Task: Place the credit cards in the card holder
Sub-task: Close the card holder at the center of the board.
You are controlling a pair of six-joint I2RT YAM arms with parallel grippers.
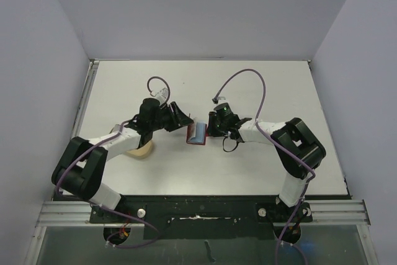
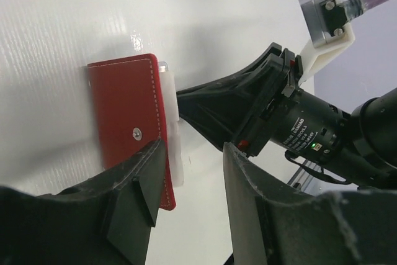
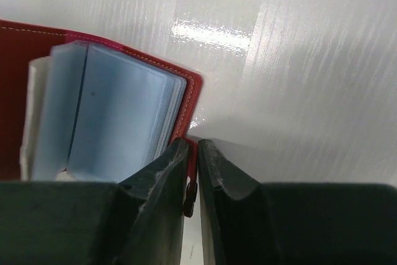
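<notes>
Small flat red folding card holder (image 1: pixel 197 133) open between 2 pincers. Right pincer (image 3: pixel 192 153) nearly closed, pinches cover edge. Left pincer (image 2: pixel 193 151) half open, empty, beside holder. Thin pale-blue credit cards (image 3: pixel 118 110) seem already inside, next to right pincer; closing probably remains.

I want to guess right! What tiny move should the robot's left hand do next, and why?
Probably close the left hand on the card holder: its edge sits between those open fingers, while the right hand pinches its red border from the other side.
</notes>
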